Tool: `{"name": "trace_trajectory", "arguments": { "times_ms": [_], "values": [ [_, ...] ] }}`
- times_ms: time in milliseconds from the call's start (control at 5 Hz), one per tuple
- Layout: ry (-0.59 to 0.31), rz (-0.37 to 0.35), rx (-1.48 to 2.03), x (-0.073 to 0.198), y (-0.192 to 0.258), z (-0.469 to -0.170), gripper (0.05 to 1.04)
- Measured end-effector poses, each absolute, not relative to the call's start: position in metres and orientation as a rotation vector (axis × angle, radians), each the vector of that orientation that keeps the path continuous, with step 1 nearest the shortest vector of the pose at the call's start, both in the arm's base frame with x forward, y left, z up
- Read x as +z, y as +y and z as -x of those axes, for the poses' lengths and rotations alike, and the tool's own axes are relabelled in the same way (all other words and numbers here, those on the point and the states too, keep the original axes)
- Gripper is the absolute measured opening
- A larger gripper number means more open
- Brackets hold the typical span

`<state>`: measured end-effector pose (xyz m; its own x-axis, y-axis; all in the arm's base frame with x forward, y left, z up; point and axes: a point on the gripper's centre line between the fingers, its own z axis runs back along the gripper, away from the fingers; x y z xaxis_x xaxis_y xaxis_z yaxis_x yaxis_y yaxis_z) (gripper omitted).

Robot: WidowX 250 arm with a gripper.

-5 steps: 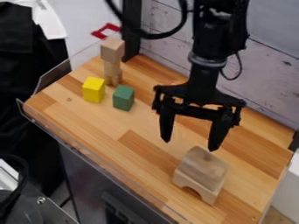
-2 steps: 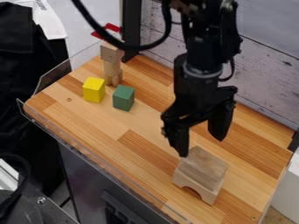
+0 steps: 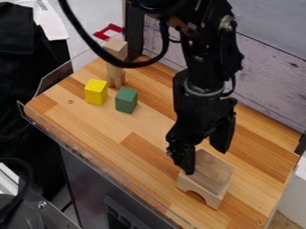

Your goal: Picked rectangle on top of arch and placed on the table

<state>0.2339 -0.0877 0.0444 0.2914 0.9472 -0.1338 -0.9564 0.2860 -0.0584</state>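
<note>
Black two-fingered claw [image 3: 206, 162] hangs spread, gripping nothing, above the brown rectangular wooden block [image 3: 214, 172], which lies atop a pale wooden arch [image 3: 204, 191] on the striped wooden table [image 3: 104, 127]. Well apart stand a yellow cube [image 3: 95, 92], a green cube [image 3: 126, 100] and a pale wooden tower [image 3: 114, 71], partly crossed by a black cable [image 3: 90, 40].

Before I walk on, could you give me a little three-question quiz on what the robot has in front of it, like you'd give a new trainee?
1. Multiple choice: what does the wooden rectangle rest on?
A) a plate
B) the wooden arch
C) a bowl

2. True or false: the gripper is open, its two fingers apart.

3. Fill in the colour: the yellow block stands beside a ____ block.

Key: 1 B; 2 true; 3 green.
</note>
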Motion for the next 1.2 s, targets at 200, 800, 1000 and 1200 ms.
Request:
{"name": "trace_trajectory", "arguments": {
  "times_ms": [200,800,1000,1200],
  "values": [
    [0.086,0.122,1.263,0.044,-0.094,-0.236,0.998],
    [0.149,0.161,1.3,0.023,-0.108,-0.243,0.74],
    [0.146,0.174,1.297,0.023,-0.108,-0.243,0.612],
    [0.145,0.194,1.299,0.023,-0.107,-0.245,0.612]
  ]
}}
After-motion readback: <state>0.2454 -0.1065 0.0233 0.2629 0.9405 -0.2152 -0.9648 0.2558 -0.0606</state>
